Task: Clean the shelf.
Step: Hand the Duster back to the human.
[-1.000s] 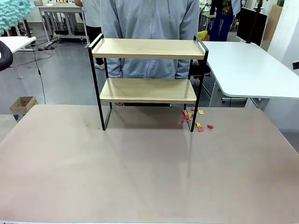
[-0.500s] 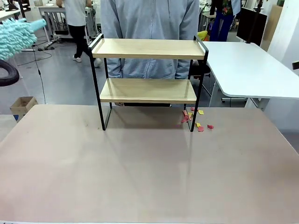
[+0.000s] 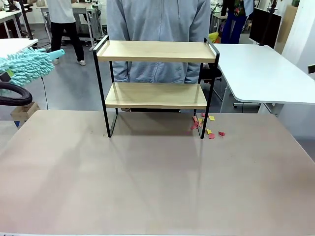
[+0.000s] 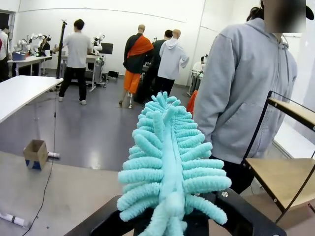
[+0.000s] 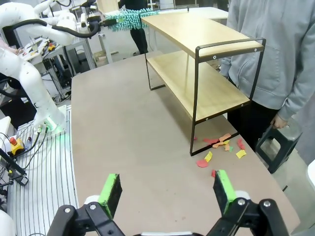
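Nearest, the right gripper (image 5: 166,192) is seen high over the near part of the table (image 3: 147,187). Its green-padded fingers (image 5: 110,192) are spread wide and nothing is held between them.

A little farther, at the far left, a fluffy blue duster (image 3: 27,68) is held up in the air. In the left wrist view the left gripper (image 4: 172,219) is seen pressed shut on the duster's base, and the soft strands are pointed toward the rack.

Farther on, the shelf (image 3: 156,86) is set on the far middle of the table, just in front of a person in a grey top (image 3: 157,19). Both wooden boards look bare. Small red and yellow paper bits (image 3: 206,125) are scattered on the table by its right legs.

The step in hand is judged to be the reach: the duster is raised but is well apart from the shelf, so no wiping is yet done. Next, the duster likely needs to be brought right, to the top board, laid flat on it, and swept gently along, with care that the thin black frame is not bumped.
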`<state>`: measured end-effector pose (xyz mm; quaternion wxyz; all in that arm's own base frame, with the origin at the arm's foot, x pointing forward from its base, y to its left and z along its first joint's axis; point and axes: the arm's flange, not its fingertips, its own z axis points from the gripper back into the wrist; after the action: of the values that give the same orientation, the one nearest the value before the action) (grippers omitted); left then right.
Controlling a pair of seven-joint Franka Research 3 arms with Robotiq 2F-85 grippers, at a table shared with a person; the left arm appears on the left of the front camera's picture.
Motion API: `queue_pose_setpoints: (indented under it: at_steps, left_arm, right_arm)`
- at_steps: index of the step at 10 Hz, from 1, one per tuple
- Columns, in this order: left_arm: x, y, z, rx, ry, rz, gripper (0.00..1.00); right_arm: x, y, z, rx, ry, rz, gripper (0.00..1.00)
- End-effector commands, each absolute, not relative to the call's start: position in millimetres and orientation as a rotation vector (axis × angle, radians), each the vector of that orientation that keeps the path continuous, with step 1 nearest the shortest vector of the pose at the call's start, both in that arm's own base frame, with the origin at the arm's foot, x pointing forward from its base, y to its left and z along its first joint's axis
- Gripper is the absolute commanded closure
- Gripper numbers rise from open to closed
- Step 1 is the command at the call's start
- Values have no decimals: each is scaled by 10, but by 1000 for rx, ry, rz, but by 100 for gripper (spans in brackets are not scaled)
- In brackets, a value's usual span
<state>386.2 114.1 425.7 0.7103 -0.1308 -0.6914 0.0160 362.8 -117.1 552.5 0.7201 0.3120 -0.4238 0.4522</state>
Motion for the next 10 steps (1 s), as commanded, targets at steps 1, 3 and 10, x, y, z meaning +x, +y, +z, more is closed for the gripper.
queue_pose_setpoints:
  at_steps: [1,3,10]
  left_arm:
    - [3741,28,3557,-239,-1577,36,83]
    - [3719,-100,3580,-301,-1590,22,83]
    - [3881,1052,4245,-299,-1524,16,83]
  right_arm:
    - [3619,-1189,5541,687,-945,1017,0]
    - [3619,-1189,5541,687,-945,1017,0]
    - [3619,-1189,5541,687,-945,1017,0]
